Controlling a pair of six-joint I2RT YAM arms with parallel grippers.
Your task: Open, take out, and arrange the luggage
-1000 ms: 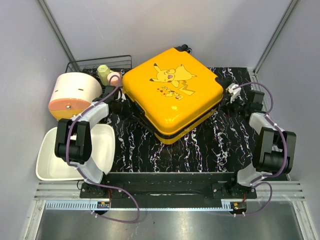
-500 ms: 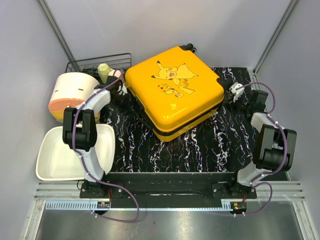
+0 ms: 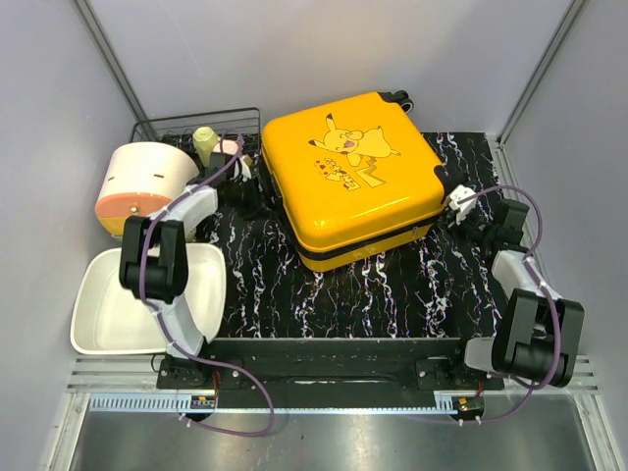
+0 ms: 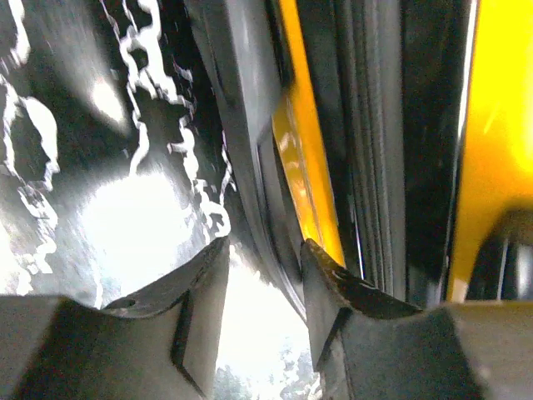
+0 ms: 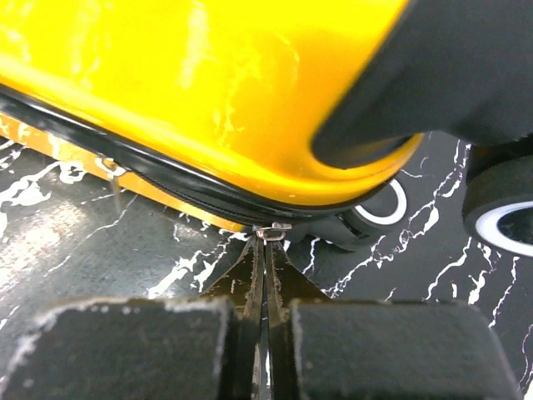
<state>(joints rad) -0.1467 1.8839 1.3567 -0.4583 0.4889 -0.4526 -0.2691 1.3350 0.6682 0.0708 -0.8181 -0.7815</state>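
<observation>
A: Since a second ago the luggage (image 3: 358, 177) has swung round; it was cornerwise and now sits squarer, wheels toward the right wall. The left arm has reached further back along its left side.

B: And the fingers?

A: The left gripper (image 4: 264, 250) has let go. Its fingers stand apart beside the case's left edge with only bright mat in the gap. The right gripper (image 5: 265, 250) is clenched, and its tips meet right at the zipper pull (image 5: 272, 231), which they appear to pinch.

B: How far along is it?

A: Barely started. The case lies flat and print up on the marbled mat (image 3: 392, 294), back of centre. Both yellow shells are together and the zip seam looks closed. Unzipping, lifting the lid, taking things out and arranging them are all still to do.

B: What does each view add?

A: Only the right wrist view shows the pull and a white-rimmed wheel (image 5: 500, 212). Overhead gives the whole layout, including the white tray (image 3: 108, 314) at the left, but the pull is too small there. The left wrist view is blurred and shows the marbled mat beside the case's black and yellow side.
</observation>
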